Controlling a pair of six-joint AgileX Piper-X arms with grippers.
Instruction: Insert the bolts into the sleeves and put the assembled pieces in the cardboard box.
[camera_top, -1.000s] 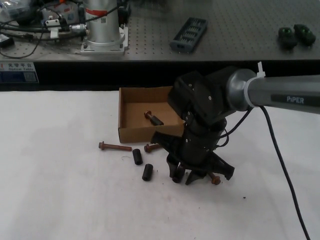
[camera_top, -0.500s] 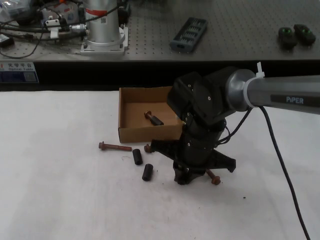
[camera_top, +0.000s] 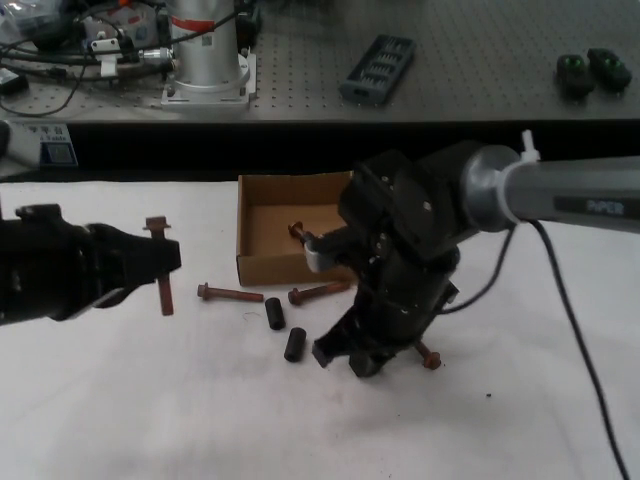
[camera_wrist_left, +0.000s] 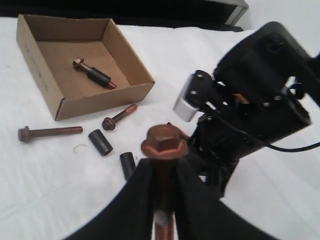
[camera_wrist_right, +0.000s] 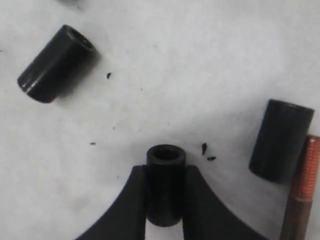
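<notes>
Your right fingers (camera_wrist_right: 135, 200) are clamped on a sleeve (camera_wrist_right: 166, 192), lower centre of the high view; your left fingers (camera_wrist_left: 135, 200), at left, pinch a bolt (camera_wrist_left: 164, 144) head-up; you should line shank with bore, then push gently; the cardboard box (camera_top: 270, 270) sits beyond, upper centre.

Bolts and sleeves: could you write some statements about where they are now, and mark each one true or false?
1. The left gripper holds a bolt. True.
2. The right gripper is empty. False: it is shut on a sleeve.
3. The box holds one assembled piece. True.
4. Every sleeve already has a bolt in it. False: two loose sleeves lie empty on the table.
</notes>
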